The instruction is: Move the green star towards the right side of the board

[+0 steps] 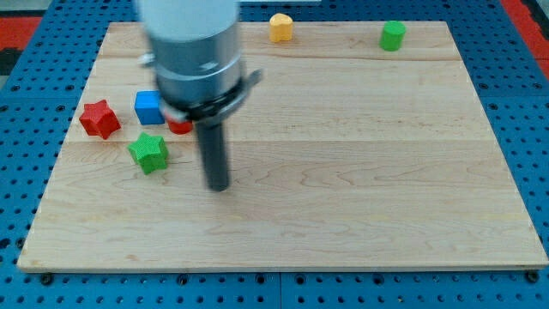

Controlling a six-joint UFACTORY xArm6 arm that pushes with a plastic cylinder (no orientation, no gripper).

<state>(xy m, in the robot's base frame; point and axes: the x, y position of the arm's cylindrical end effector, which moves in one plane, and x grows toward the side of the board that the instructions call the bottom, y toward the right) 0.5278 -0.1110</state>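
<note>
The green star (148, 153) lies on the wooden board (360, 172) at the view's left, below the blue cube (148, 107). My tip (219, 186) is moving low over the board to the right of the green star and slightly lower, with a gap between them. The rod hangs from the grey arm body (193, 51) at the view's top left.
A red star (99, 118) lies left of the blue cube. A red block (179, 126) is partly hidden behind the rod. A yellow block (280, 27) and a green cylinder-like block (393, 35) sit along the view's top edge.
</note>
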